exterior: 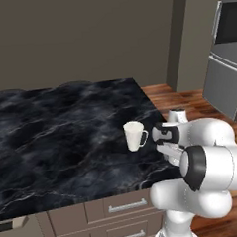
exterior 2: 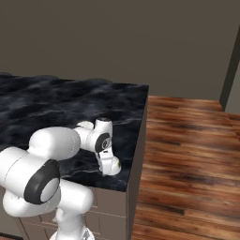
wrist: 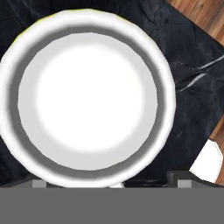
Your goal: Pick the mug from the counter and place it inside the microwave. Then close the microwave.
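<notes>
White mug (wrist: 89, 98) seen from above in hand view; taller handled mug (exterior: 134, 135) on counter (exterior: 52, 139) in left view; gripper (wrist: 109, 183) state unclear

We see even, soft rendered light in both base views, with no hard shadows; the wall (exterior: 76, 38) stays a dull, dim brown. The black table (exterior: 57, 139) takes a faint sheen along its pale veins. The wooden floor (exterior 2: 187, 150) shows a mild bright patch. In the hand view the white mug (wrist: 87, 98) sits so close that its inside washes out to near pure white, and its rim looks soft. All pictures are slightly blurry.
</notes>
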You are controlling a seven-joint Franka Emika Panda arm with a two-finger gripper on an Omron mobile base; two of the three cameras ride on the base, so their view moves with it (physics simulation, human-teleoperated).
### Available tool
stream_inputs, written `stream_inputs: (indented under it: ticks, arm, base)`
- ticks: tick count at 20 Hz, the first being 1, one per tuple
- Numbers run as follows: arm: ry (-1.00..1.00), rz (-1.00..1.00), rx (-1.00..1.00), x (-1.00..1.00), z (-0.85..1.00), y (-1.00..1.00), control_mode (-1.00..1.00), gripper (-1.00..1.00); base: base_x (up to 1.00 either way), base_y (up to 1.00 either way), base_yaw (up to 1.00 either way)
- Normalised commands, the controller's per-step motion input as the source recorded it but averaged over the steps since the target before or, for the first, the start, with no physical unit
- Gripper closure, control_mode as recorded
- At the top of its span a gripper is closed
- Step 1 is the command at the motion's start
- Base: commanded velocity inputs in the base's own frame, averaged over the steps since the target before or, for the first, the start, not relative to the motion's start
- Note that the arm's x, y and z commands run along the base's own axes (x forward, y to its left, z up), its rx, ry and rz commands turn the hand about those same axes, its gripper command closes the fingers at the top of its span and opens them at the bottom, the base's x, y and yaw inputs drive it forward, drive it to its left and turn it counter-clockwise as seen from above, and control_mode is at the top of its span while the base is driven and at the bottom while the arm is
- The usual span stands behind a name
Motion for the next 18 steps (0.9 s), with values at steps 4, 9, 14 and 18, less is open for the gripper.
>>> stream_inputs:
  ticks: [4,9,14,18]
  arm:
    - [0.0,0.0,0.0,0.0,0.0,0.0,-1.0,1.0]
    - [0.0,0.0,0.0,0.0,0.0,0.0,-1.0,1.0]
    - [0.0,0.0,0.0,0.0,0.0,0.0,-1.0,1.0]
    - [0.0,0.0,0.0,0.0,0.03,0.0,-1.0,1.0]
  base:
    - [0.0,0.0,0.0]
    - [0.0,0.0,0.0]
    - [0.0,0.0,0.0]
    - [0.0,0.0,0.0]
